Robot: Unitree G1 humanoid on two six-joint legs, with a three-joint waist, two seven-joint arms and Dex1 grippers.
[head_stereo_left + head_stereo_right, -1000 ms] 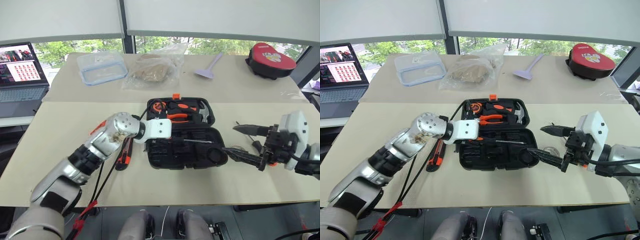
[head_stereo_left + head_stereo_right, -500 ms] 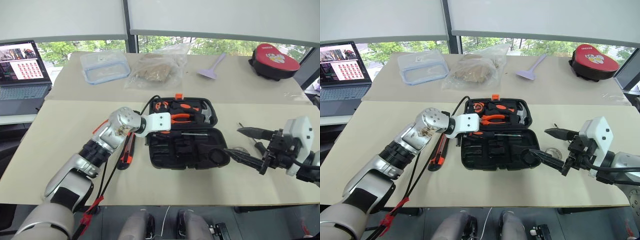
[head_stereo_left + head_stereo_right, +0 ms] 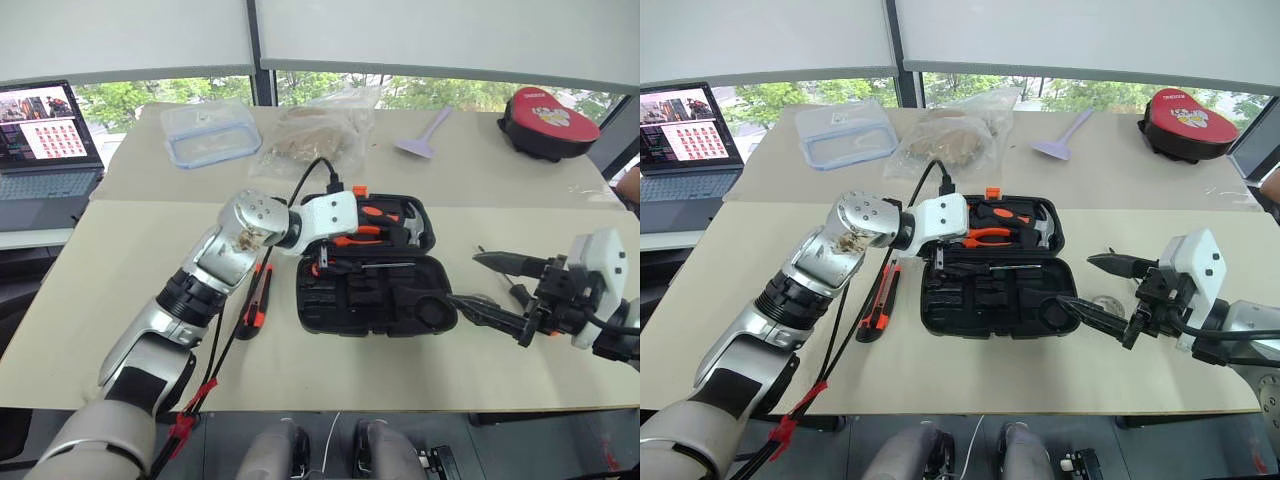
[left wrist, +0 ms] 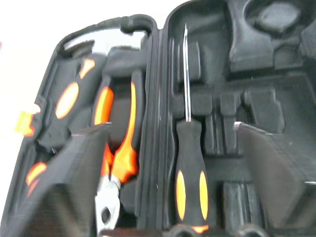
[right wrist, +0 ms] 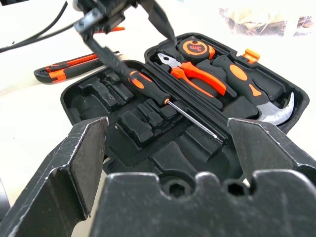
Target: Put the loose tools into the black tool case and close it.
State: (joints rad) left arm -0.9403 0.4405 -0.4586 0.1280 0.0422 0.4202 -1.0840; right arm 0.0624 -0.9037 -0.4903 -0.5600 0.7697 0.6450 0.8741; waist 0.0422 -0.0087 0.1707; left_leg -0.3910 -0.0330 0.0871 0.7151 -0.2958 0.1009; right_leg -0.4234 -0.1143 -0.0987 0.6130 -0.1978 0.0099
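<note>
The black tool case (image 3: 380,316) lies open in the middle of the table. One orange-black screwdriver (image 4: 189,168) rests in a slot of its near half, also seen as the screwdriver (image 5: 148,89). My left gripper (image 3: 320,262) hovers open just above that handle, touching nothing. On the table left of the case lies the orange-black utility knife (image 3: 878,308). Right of the case, my right gripper (image 3: 1073,279) is open and empty, pointing at the case. The small grey tape roll (image 3: 1102,303) sits on the table by its fingers.
Pliers (image 5: 195,74), a hammer (image 3: 412,232) and a tape measure (image 5: 196,48) fill the case's far half. At the back stand a laptop (image 3: 45,140), a plastic container (image 3: 205,132), a plastic bag (image 3: 310,135), a purple spatula (image 3: 420,135) and a red-topped pouch (image 3: 550,120).
My left gripper has opened and lifted up off the case, leaving the screwdriver lying in its slot. The right gripper has stayed where it was.
</note>
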